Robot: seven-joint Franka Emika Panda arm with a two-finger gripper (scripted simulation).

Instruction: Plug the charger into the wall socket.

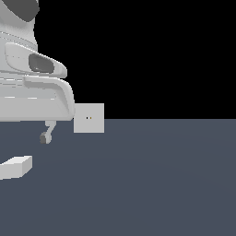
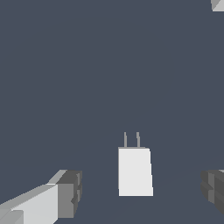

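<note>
Charger (image 2: pixel 135 172) work sits on a wide dark floor (image 1: pixel 152 184), under the big pale arm (image 1: pixel 32 92). Next in size, the wall socket (image 1: pixel 89 118) stands upright farther back. The white charger lies flat near the exterior view's left, two prongs showing, ungripped between the hand's (image 2: pixel 142 192) spread fingers (image 2: pixel 70 192).

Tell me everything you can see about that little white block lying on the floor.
The small plain white rectangular charger block looks matt and smooth, with no markings. In the wrist view, two thin grey prongs stick out side by side from one short end. It lies flat on the dark grey-blue floor, which is all that touches it. The open pincer is spread to either side of it, its fingers apart from it. In the exterior view it sits at the left edge, partly cut off.
</note>
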